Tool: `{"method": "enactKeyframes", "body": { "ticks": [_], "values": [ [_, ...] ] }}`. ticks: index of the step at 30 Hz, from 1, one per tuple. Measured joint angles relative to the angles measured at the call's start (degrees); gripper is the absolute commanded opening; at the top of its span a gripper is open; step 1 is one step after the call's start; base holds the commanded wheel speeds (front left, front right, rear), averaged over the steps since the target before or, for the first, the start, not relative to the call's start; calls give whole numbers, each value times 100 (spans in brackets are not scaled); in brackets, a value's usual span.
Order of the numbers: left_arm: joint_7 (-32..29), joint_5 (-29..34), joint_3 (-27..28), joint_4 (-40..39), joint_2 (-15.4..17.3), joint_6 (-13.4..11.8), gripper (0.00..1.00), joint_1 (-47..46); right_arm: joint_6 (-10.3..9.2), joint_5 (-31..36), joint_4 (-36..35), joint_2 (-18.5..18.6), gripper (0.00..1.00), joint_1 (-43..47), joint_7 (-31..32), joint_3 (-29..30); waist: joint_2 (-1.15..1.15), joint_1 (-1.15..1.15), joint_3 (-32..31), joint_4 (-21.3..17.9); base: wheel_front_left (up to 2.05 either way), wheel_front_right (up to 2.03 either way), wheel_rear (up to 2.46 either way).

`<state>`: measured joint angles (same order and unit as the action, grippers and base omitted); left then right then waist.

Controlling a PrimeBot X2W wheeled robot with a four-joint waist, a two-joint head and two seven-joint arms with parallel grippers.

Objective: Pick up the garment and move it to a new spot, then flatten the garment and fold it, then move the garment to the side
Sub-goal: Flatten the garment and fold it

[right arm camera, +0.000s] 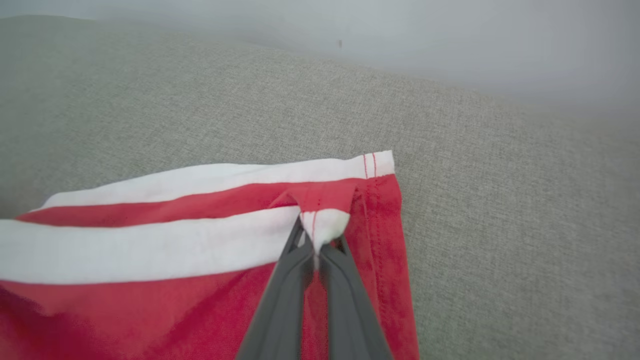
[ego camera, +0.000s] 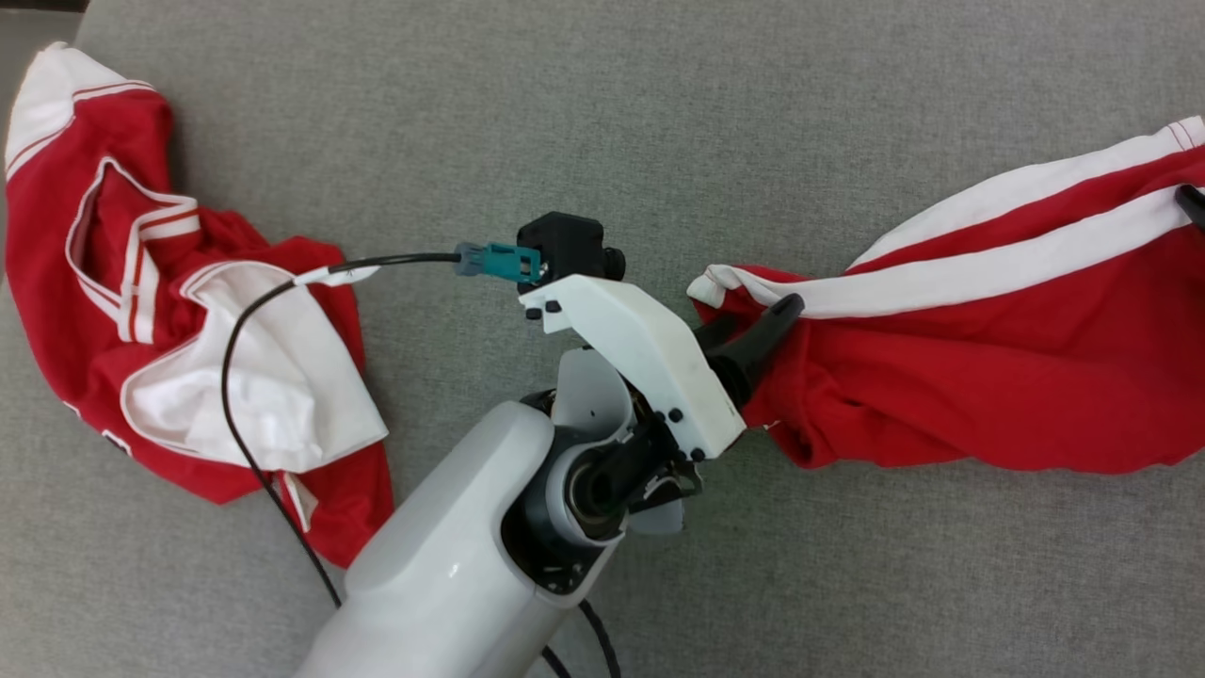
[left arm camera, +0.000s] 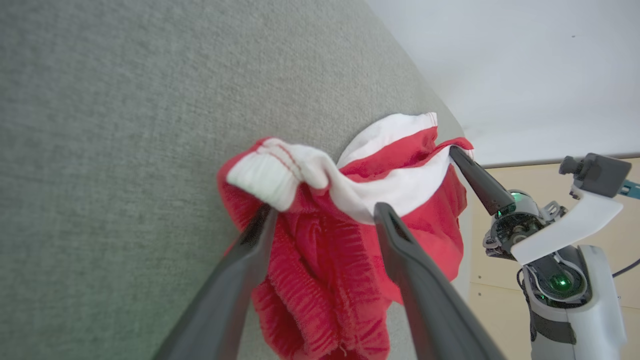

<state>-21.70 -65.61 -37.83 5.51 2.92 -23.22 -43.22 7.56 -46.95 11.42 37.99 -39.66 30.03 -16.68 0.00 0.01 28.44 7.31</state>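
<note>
The garment [ego camera: 979, 377] is red with white stripes and lies stretched across the right of the grey cushion. My left gripper [ego camera: 753, 325] is at its bunched left end. In the left wrist view that gripper [left arm camera: 325, 210] stands open, its fingers [left arm camera: 400, 250] straddling the gathered waistband [left arm camera: 280, 175] without pinching it. My right gripper [ego camera: 1191, 200] is at the garment's far right end. In the right wrist view it [right arm camera: 317, 240] is shut on a small fold of white and red hem [right arm camera: 325, 222]. The left wrist view also shows the right gripper's fingers [left arm camera: 475, 180] on the cloth's far edge.
A second red and white piece of clothing [ego camera: 188, 311] lies crumpled at the left of the cushion, with my left arm's black cable [ego camera: 245, 320] draped over it. Bare grey cushion [ego camera: 602, 113] stretches across the back and front. A pale wall and floor lie beyond the cushion's edge [left arm camera: 500, 75].
</note>
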Motion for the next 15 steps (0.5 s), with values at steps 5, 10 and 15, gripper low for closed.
{"method": "enactKeyframes", "body": {
  "ticks": [5,10,15],
  "values": [
    [114,-31,-129,-196,-4,64,100,98,0,0,207,41,0,-37,-230,-77,0,0,-82,74,0,0,0],
    [210,31,-253,-459,20,152,100,230,0,27,436,86,5,-75,-438,-105,0,-1,-184,154,0,0,0],
    [270,143,-432,-633,126,210,100,407,0,198,703,80,100,-83,-775,-89,0,-1,-300,214,0,0,0]
  ]
}}
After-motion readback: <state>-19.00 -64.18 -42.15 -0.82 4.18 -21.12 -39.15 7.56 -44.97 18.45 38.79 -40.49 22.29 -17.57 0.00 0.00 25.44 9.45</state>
